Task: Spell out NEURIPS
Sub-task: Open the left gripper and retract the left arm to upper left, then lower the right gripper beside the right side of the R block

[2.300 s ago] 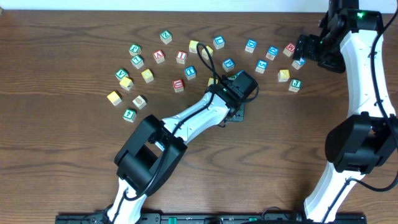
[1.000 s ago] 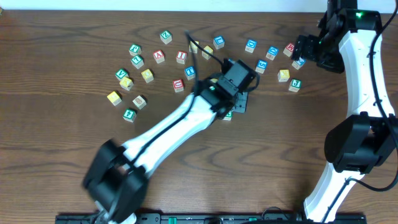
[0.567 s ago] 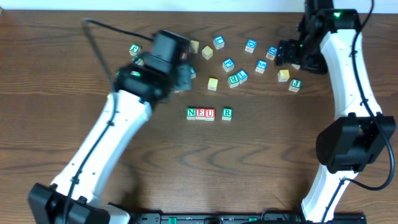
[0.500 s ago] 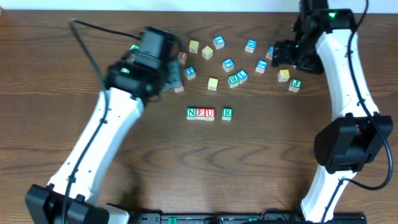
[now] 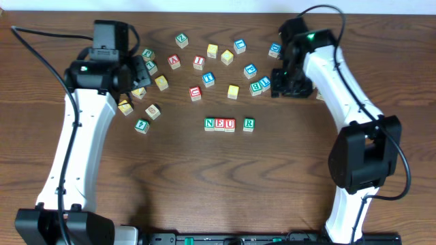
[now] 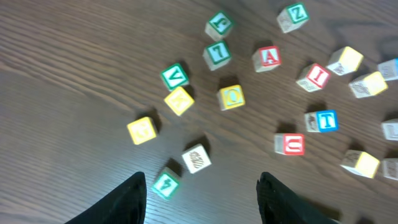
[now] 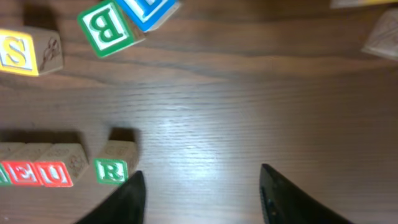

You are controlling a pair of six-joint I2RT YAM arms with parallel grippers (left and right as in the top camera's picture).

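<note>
1. n-e-u row (image 5: 220, 124) sits mid-table (image 5: 306, 177), three cubes touching, letters upright in the overhead view. r cube (image 5: 248, 124) is in line to its right but a little apart. the gap shows in both the overhead and right wrist views.
2. our read: four of seven are down, with i, p and s left. the step in hand looks like fetching the i.
3. red i cube (image 6: 317, 76) lies up in the loose scatter, between a red a cube (image 6: 266, 57) and a yellow cube (image 6: 345, 59). yellow s cube (image 7: 13, 53) is loose above the row, near the green b cube (image 7: 107, 28). a blue p cube is right beside the b.
4. left gripper (image 6: 200, 180) hangs over the left side of the scatter, fingers spread, nothing between them. the i is up and to the right in its wrist view.
5. right gripper (image 7: 200, 174) moves over bare wood just right of the r, fingers apart, also empty.
6. to do it well, we'd use the left arm since it's nearer the i. come straight down with the jaws across two free faces, don't clip the a alongside, and keep the letter face up.
7. set it just right of the r, in line. we'd close the u–r gap first, or the uneven spacing carries on.
8. risk: the right arm is moving near the drop spot, so we'd clear it before bringing the i in.
</note>
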